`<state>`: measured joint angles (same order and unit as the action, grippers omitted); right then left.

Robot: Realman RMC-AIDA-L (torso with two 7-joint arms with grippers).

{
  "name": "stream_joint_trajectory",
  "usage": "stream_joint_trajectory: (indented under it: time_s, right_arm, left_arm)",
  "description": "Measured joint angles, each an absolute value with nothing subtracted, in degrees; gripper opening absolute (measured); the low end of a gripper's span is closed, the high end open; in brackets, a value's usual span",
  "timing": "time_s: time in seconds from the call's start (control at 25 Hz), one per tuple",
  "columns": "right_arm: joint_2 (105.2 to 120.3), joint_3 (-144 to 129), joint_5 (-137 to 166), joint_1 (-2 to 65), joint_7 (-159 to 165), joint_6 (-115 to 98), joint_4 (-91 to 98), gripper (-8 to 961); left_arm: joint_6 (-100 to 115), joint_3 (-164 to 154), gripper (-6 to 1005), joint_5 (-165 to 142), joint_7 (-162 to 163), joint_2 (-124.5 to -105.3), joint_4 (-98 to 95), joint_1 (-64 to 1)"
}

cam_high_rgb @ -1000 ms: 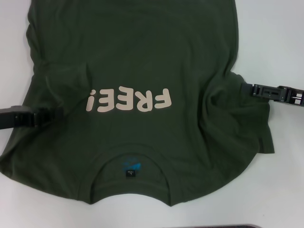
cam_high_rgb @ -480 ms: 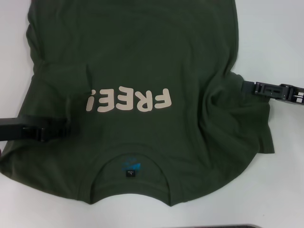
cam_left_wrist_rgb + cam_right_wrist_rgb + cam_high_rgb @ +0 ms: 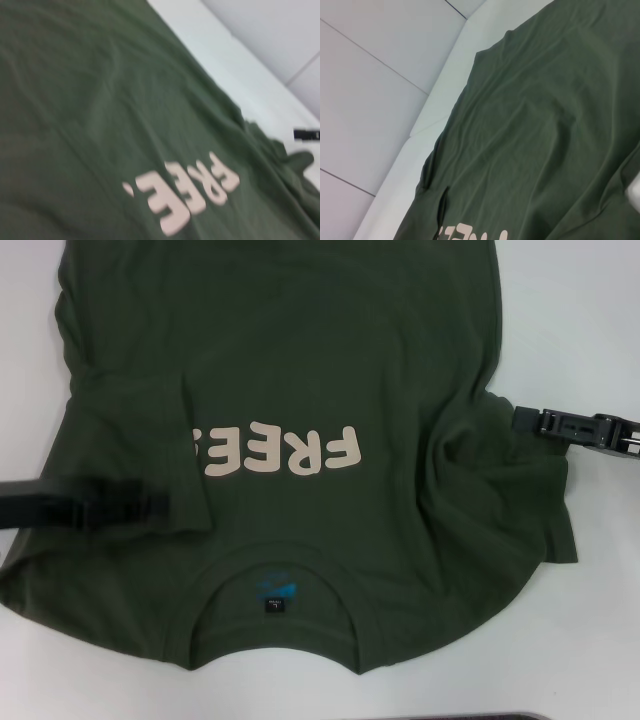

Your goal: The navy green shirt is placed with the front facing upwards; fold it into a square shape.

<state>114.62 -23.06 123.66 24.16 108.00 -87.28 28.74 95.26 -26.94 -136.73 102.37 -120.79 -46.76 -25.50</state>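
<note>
The navy green shirt (image 3: pixel 300 350) lies front up on the white table, collar and black neck tag (image 3: pixel 274 606) nearest me. Its cream letters (image 3: pixel 290 452) read upside down. My left gripper (image 3: pixel 160 508) reaches in low from the left, opening over the left sleeve. A flap of that cloth lies over the shirt's front and hides the exclamation mark. My right gripper (image 3: pixel 518 419) sits at the shirt's right edge, open over the bunched right sleeve. The left wrist view shows the shirt (image 3: pixel 100 100), its letters (image 3: pixel 195 192) and the right gripper (image 3: pixel 305 134) far off.
White table (image 3: pixel 580 320) shows bare on both sides of the shirt and in front of the collar. A dark edge (image 3: pixel 450 717) lies at the very front. In the right wrist view, white wall panels (image 3: pixel 375 100) stand beyond the table.
My left gripper has moved a little to the right, dragging the sleeve fold over the exclamation mark. The right gripper has barely shifted.
</note>
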Motion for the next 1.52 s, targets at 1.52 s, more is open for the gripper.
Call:
stream_joint_trajectory:
  time_s: [1.52]
  right_arm:
    - [109.48, -24.1, 128.9, 21.6, 117.5, -90.6, 29.1, 928]
  left_arm:
    - [92.6, -21.8, 908, -112.3, 98.2, -120.94, -41.4, -25.6]
